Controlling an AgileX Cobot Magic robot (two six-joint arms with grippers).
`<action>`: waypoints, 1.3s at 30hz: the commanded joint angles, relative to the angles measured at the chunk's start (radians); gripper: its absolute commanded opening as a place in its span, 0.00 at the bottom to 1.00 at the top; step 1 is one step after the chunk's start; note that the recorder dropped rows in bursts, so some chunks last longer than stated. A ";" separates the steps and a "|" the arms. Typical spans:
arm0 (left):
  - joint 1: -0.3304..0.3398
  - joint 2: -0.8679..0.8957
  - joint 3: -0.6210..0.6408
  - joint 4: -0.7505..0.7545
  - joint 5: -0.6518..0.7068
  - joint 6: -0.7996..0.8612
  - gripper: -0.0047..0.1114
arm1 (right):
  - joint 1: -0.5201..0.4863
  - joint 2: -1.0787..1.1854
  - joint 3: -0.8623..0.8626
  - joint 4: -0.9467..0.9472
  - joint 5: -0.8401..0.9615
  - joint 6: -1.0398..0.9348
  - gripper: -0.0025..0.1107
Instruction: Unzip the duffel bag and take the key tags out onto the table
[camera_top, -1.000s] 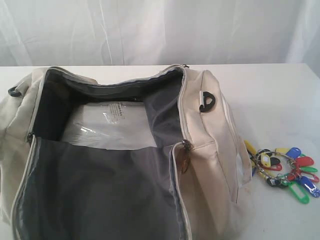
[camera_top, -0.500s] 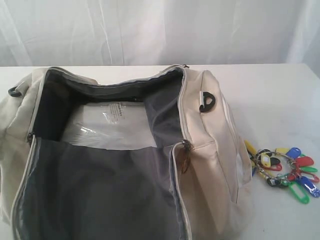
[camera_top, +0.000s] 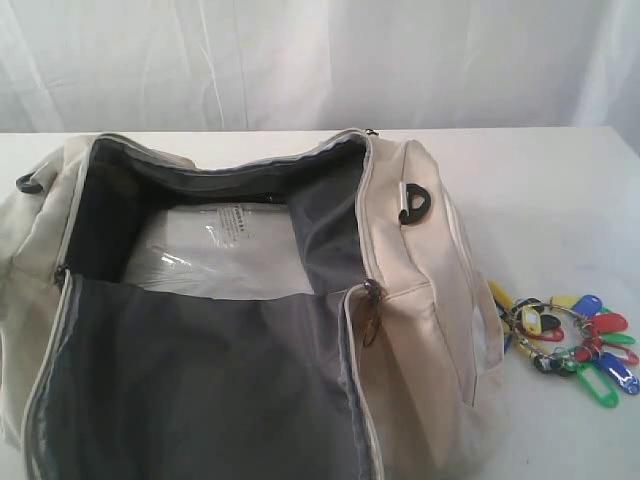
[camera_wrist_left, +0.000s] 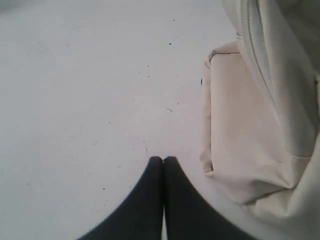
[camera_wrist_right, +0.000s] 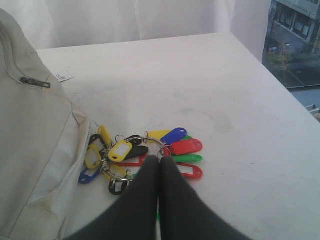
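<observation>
The duffel bag lies unzipped on the worktop, with the key tags just beside the bag's end — left pincer and right pincer each pressed fully closed, gripping nothing.

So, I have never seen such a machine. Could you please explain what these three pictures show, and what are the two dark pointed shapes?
It is a robot with two arms, each ending in a claw. The wide picture comes from a camera off the arms: a cream duffel bag lies unzipped on a white table, with coloured key tags on the table beside it. The other two pictures come from cameras on the wrists. The dark shapes are the claws: the left claw is closed over the table next to the bag, and the right claw is closed, pointing at the key tags. Neither appears to hold anything.
</observation>
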 joint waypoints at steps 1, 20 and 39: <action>0.003 -0.004 0.004 -0.004 0.005 0.006 0.04 | -0.005 -0.007 0.005 0.000 -0.001 0.001 0.02; 0.003 -0.004 0.004 -0.004 0.005 0.006 0.04 | -0.005 -0.007 0.005 -0.127 0.002 0.001 0.02; 0.003 -0.004 0.004 -0.004 0.005 0.006 0.04 | -0.005 -0.007 0.005 -0.190 0.003 0.019 0.02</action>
